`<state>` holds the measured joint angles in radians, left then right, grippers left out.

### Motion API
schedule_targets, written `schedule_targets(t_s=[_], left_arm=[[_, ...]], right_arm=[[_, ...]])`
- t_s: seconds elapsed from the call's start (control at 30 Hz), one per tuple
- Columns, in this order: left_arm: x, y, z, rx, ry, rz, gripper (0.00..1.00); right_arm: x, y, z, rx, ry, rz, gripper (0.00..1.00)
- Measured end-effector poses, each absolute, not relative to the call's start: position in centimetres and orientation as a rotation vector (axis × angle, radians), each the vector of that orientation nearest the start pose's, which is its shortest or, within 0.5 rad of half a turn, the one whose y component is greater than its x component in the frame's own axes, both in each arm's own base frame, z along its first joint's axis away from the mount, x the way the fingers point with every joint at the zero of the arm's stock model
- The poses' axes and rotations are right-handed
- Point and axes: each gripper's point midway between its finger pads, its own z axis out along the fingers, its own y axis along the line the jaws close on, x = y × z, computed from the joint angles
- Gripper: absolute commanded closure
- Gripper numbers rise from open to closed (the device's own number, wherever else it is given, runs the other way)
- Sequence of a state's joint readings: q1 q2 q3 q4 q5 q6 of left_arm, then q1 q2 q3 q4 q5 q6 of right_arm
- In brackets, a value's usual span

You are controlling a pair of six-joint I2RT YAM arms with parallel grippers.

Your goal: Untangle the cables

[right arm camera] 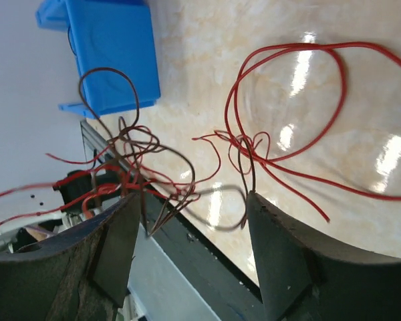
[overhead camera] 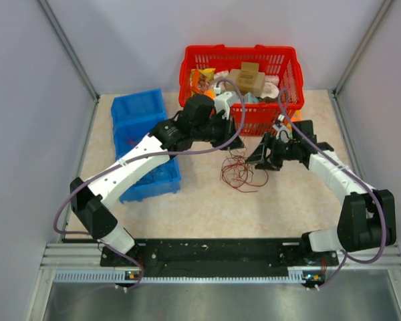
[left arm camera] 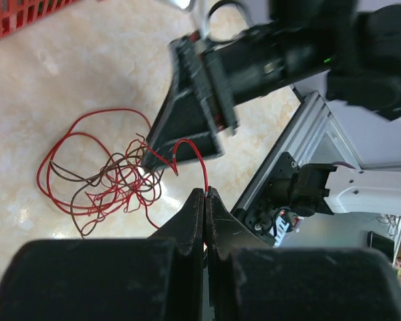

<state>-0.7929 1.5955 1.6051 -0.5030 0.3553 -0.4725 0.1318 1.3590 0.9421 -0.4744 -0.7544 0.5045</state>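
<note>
The cables (overhead camera: 240,174) are thin red and dark-red wires in a loose tangle on the table, in front of the red basket. My left gripper (left arm camera: 206,194) is shut on one red wire, which arcs up from the bundle (left arm camera: 100,177); it also shows in the top view (overhead camera: 228,146). My right gripper (right arm camera: 194,210) is open, low over the table just right of the tangle in the top view (overhead camera: 264,158). Raised loops of the cables (right arm camera: 140,154) hang between and in front of its jaws. A large red loop (right arm camera: 287,100) lies flat on the table beyond.
A red basket (overhead camera: 187,73) full of packets stands at the back centre. A blue bin (overhead camera: 137,110) sits at the back left, under the left arm; it also shows in the right wrist view (right arm camera: 113,53). Grey walls close in both sides. A metal rail (overhead camera: 207,267) runs along the near edge.
</note>
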Motion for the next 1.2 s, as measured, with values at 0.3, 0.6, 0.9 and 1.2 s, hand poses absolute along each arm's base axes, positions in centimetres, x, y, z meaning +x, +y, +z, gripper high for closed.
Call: schedule_targets(t_s=[0.3,0.6,0.9,1.2], left_arm=[[25.8,-38.2,32.8,0.614,2.119,-1.157,1.0],[28.5,-33.7,46.5,0.535,1.801,-0.887,1.0],[26.8,-21.2,61.1,0.235,1.38,-0.584,1.0],[32.9,-10.7,58.3,-0.166,1.442,-0.303,1.0]], right_arm=[[29.9,20.4,13.0,0.105,2.49,1.193,1.0],[29.3,14.6,5.9,0.564,2.657,0.868,1.0],[28.2,9.6,3.3,0.749,2.718,0.573,1.0],[29.5,10.3,5.6,0.625,2.7,0.638,0.98]])
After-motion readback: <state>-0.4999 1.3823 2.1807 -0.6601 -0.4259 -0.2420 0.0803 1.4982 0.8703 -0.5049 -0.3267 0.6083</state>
